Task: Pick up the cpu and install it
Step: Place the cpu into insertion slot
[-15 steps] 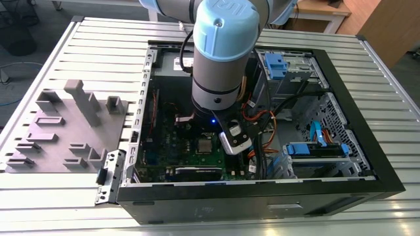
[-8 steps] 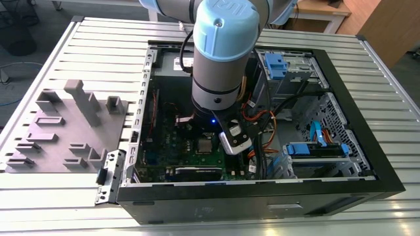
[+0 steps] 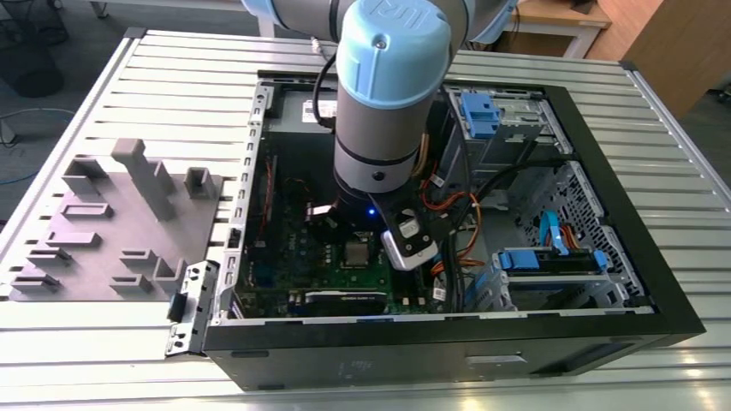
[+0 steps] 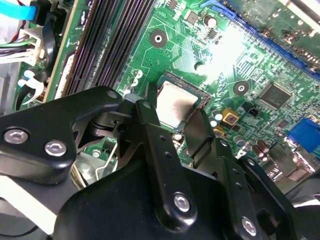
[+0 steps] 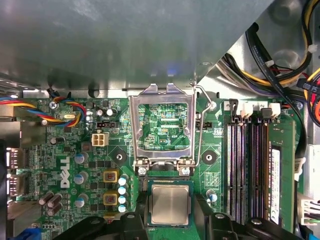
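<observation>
In the exterior view the arm (image 3: 383, 103) runs off the top edge. It covers the middle of the open computer case (image 3: 639, 282) and hides much of the motherboard (image 3: 291, 257). The cpu (image 3: 358, 253) beside it is too small to show detail. The worktop (image 3: 171, 86) is cut off at the bottom and on both sides.

In the second wrist view the black body of the gripper (image 4: 173, 107) hides one side of the cpu and part of the board, and glare (image 4: 227, 42) washes out a patch of circuitry. Whether the gripper touches the cpu cannot be made out.

In the first wrist view an unidentifiable grey surface (image 5: 125, 40) covers part of the board.
</observation>
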You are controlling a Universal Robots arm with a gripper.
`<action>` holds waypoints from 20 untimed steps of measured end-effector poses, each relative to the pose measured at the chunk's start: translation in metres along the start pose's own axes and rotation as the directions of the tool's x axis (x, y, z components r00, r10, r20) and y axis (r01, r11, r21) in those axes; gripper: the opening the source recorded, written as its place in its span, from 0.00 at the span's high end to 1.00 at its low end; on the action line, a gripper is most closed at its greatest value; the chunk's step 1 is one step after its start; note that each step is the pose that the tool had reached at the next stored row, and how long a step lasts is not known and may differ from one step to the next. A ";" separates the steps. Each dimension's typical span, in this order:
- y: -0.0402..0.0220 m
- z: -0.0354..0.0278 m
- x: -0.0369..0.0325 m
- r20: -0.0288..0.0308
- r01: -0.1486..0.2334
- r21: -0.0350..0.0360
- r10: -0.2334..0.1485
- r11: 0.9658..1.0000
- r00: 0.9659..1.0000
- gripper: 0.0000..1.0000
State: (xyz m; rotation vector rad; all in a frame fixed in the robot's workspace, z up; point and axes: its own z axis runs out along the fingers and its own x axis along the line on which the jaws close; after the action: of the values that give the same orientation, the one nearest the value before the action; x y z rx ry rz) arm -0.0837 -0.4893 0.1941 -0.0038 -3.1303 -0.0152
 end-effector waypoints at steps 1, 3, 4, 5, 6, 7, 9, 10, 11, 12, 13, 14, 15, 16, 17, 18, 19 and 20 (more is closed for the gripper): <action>0.0000 0.0007 -0.0001 0.000 0.000 0.000 0.000 1.000 1.000 0.51; -0.0001 0.0006 -0.0001 0.000 0.000 0.001 0.000 1.000 1.000 0.51; -0.0001 0.0006 -0.0001 0.000 0.000 0.001 0.000 1.000 1.000 0.51; 0.0000 0.0006 -0.0001 0.000 0.000 0.001 0.000 1.000 1.000 0.51; 0.0000 0.0007 -0.0001 0.000 0.000 0.000 0.000 1.000 1.000 0.51; 0.0000 0.0007 -0.0001 0.000 0.000 0.000 0.000 1.000 1.000 0.51; 0.0000 0.0007 -0.0001 0.000 0.000 0.000 0.000 1.000 1.000 0.50; 0.0000 0.0007 -0.0001 0.000 0.000 0.000 0.000 1.000 1.000 0.50; 0.0000 0.0009 -0.0001 0.000 0.000 0.000 0.000 1.000 1.000 0.44; 0.0000 0.0011 -0.0001 0.000 0.000 0.000 0.000 1.000 1.000 0.44; 0.0001 0.0012 -0.0002 0.000 0.000 0.000 0.000 1.000 1.000 0.44; 0.0002 0.0012 0.0000 0.000 0.000 0.000 0.000 1.000 1.000 0.44; 0.0002 0.0011 0.0002 0.000 0.000 0.000 0.000 1.000 1.000 0.44; 0.0002 0.0011 0.0003 0.000 0.000 0.000 0.000 1.000 1.000 0.44; 0.0003 0.0012 0.0004 0.000 0.000 0.000 0.000 1.000 1.000 0.44; 0.0003 0.0015 0.0005 0.000 0.000 0.000 0.000 1.000 1.000 0.44; 0.0004 0.0021 0.0008 0.000 0.000 0.000 0.000 1.000 1.000 0.44; 0.0004 0.0021 0.0008 0.000 0.000 0.001 0.000 1.000 1.000 0.44</action>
State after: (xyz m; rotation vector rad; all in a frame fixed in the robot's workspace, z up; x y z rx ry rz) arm -0.0845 -0.4889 0.1920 -0.0038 -3.1302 -0.0144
